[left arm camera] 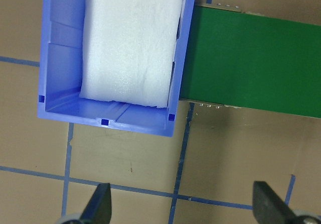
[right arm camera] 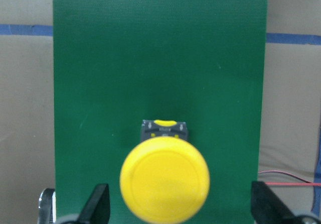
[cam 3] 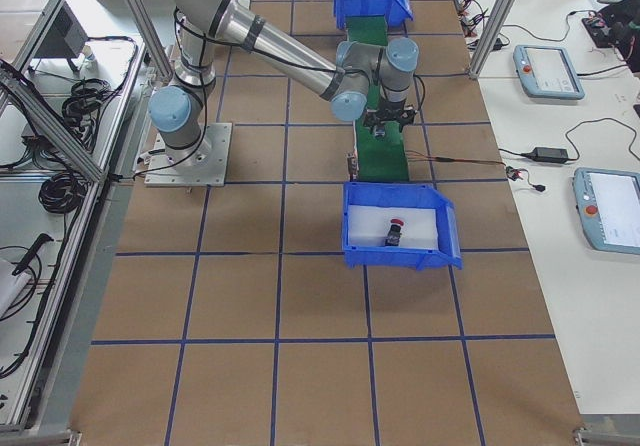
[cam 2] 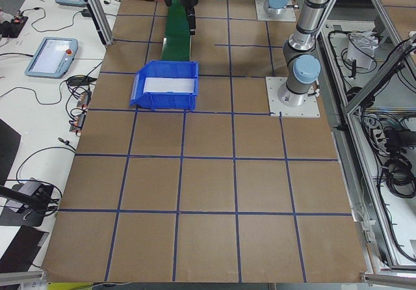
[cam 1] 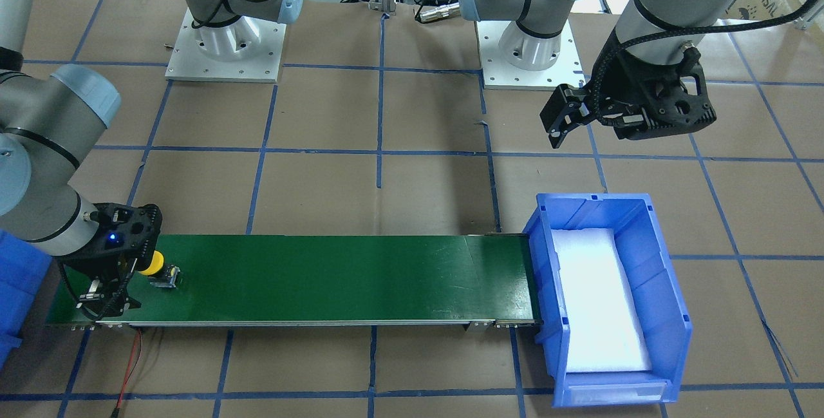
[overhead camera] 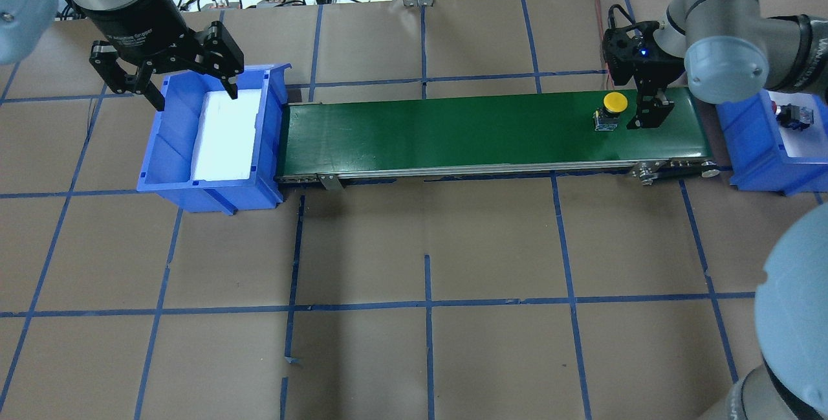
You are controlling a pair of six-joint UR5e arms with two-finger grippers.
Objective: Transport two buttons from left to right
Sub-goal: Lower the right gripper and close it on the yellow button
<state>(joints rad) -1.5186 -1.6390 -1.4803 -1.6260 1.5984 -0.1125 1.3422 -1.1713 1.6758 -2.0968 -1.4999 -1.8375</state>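
1. The right bin (overhead camera: pixel 750 148) stands at the belt's right end. The red button (overhead camera: pixel 792 114) lies inside it on white foam (cam 3: pixel 420 228), well apart from both grippers.
2. The right arm is stretched out from its base across the table. Its wrist is bent so that the right gripper (overhead camera: pixel 650 116) points straight down, low over the right end of the belt (overhead camera: pixel 453 129). Its fingers are spread wide and grip nothing.
3. The yellow button (right arm camera: pixel 164 179) stands cap up on the belt, just beside that gripper on the side toward the left bin. In the wrist view the cap shows between the two fingertips and touches neither.
4. The left bin (overhead camera: pixel 168 167) sits against the belt's left end, with a white pad (overhead camera: pixel 223 138) on its floor.
5. The left arm holds the left gripper (overhead camera: pixel 194 93) well above the left bin, pointing down. Its fingers are spread apart and grip nothing.
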